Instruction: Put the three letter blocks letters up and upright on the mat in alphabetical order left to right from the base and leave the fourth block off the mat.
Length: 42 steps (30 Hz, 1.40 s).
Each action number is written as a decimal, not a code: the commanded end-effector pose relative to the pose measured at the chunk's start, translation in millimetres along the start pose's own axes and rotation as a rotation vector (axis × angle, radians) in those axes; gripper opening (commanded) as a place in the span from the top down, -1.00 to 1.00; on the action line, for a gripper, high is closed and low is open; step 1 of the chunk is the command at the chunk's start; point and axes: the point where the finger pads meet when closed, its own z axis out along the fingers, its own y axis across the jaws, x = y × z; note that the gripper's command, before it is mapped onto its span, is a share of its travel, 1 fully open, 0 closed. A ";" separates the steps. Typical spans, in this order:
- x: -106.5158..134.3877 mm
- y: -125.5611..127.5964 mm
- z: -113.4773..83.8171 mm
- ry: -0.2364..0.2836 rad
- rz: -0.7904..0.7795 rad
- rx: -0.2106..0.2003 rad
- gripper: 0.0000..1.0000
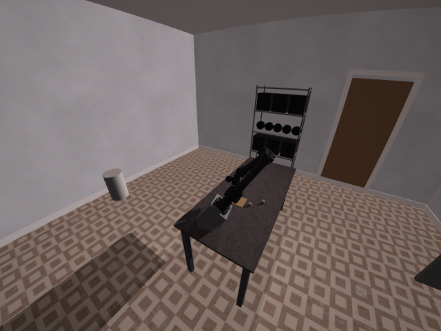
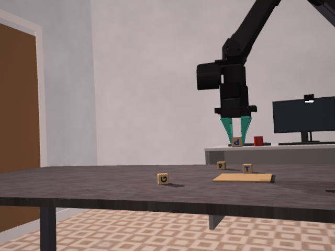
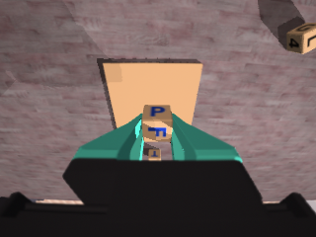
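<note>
The gripper [image 2: 236,140] is clamped on the P block [image 2: 236,141], held in the air above the tan mat [image 2: 242,178]. On the counter [image 2: 108,183], the T block [image 2: 247,168] sits at the mat's 12 o'clock edge, the 4 block [image 2: 221,164] at 11 o'clock, the G block [image 2: 162,178] well apart at 9 o'clock.

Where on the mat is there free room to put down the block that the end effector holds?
The end effector holds the P block in the air above the mat. No block lies on the mat's visible top. The T block stands close behind its far edge, so that edge is tighter.
</note>
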 end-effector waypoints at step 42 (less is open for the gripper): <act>-7.6 -2.1 80.4 -0.002 -0.021 0.009 0.60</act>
